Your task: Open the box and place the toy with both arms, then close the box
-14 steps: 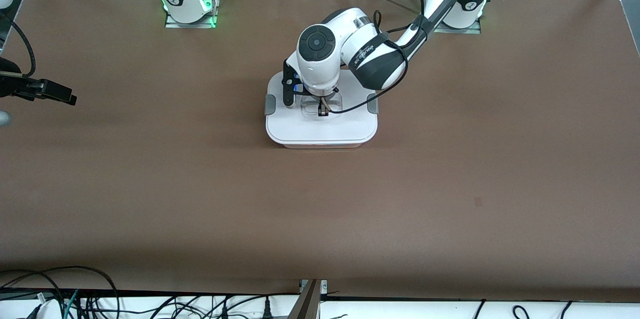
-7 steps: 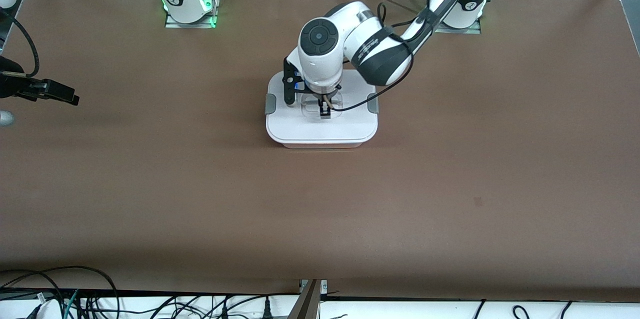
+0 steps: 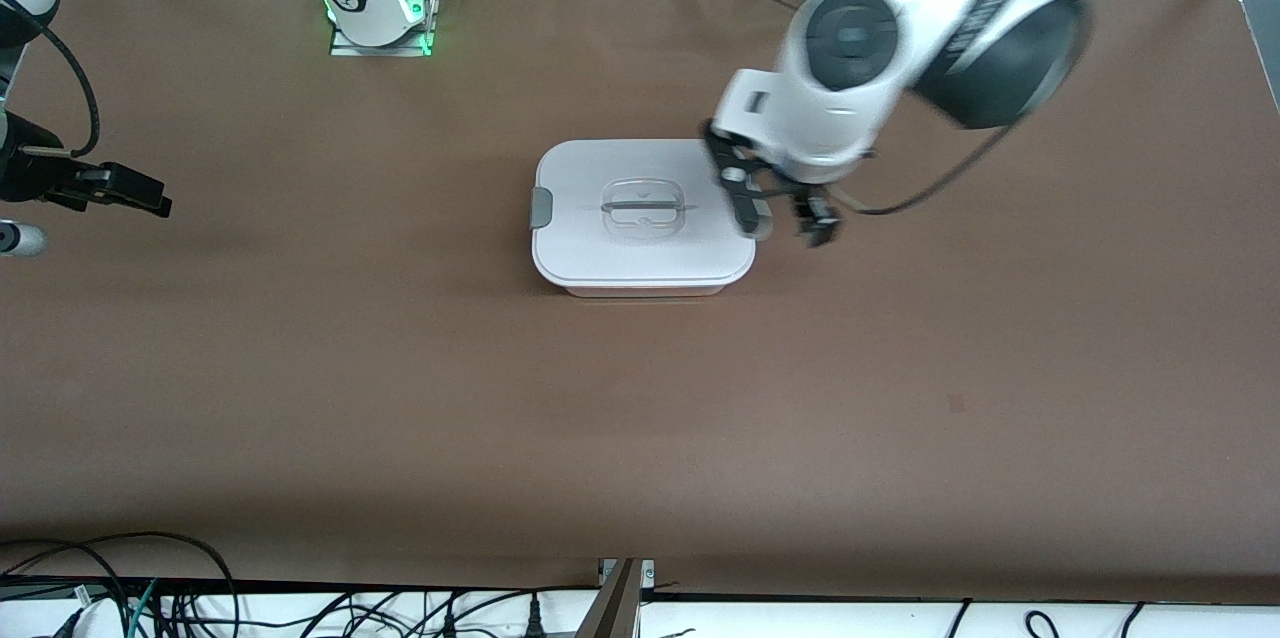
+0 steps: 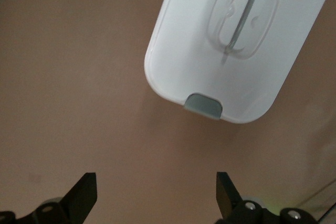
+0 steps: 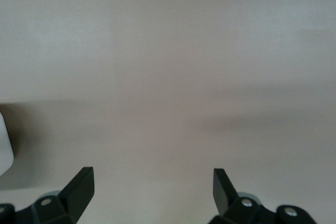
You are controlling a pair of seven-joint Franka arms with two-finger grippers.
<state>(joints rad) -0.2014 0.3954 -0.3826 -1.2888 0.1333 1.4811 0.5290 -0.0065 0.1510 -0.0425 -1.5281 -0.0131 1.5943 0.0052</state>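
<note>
The box (image 3: 600, 253) sits mid-table with its white lid on. Its clear centre handle (image 3: 643, 207) is free, and one grey clip (image 3: 541, 207) shows on the side toward the right arm's end. My left gripper (image 3: 782, 218) is open and empty, in the air over the box's edge toward the left arm's end. The left wrist view shows the lid (image 4: 184, 51), the handle (image 4: 242, 17) and a grey clip (image 4: 203, 105) ahead of the open left gripper (image 4: 155, 187). My right gripper (image 3: 140, 193) waits open and empty over bare table at the right arm's end, and its own view (image 5: 152, 184) shows the same. The toy is out of view.
The brown table cover (image 3: 400, 398) spreads all round the box. The arm bases (image 3: 375, 8) stand along the table edge farthest from the camera. Cables (image 3: 150, 598) hang below the near edge. A small grey part (image 3: 15, 239) shows by the right arm.
My left gripper has come off the lid's handle, risen and swung toward the left arm's end of the box. The lid stays on. The right gripper has drifted slightly.
</note>
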